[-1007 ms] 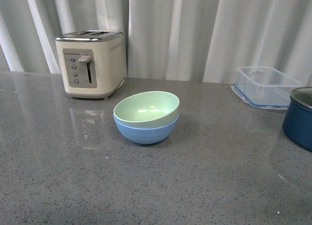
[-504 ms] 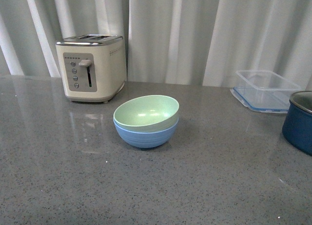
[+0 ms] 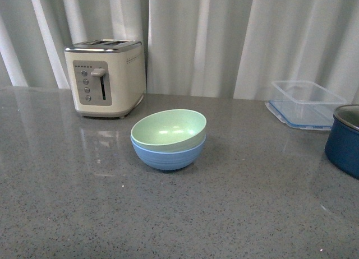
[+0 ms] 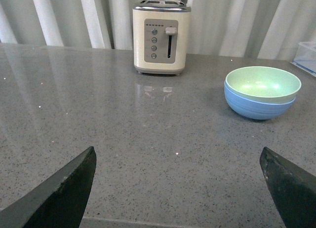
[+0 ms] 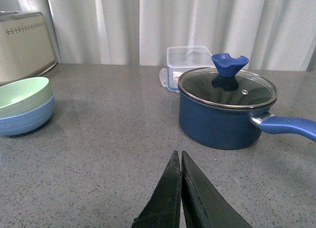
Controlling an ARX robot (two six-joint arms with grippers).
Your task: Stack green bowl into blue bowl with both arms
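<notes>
Bowls are the landmark: the green bowl [image 3: 169,128] sits nested inside the blue bowl [image 3: 168,153] on the grey counter [image 3: 179,214], no arm touching them. Front view shows neither arm. Only the left wrist view shows the left tool [image 4: 177,188], jaws spread wide over bare counter, well short of the bowls. Only the right wrist view shows the right tool [image 5: 180,188], jaws pressed together on nothing, and the lidded navy pot [image 5: 222,112] whole. Behind the bowls stand a toaster [image 3: 105,77] and a clear container [image 3: 305,102].
</notes>
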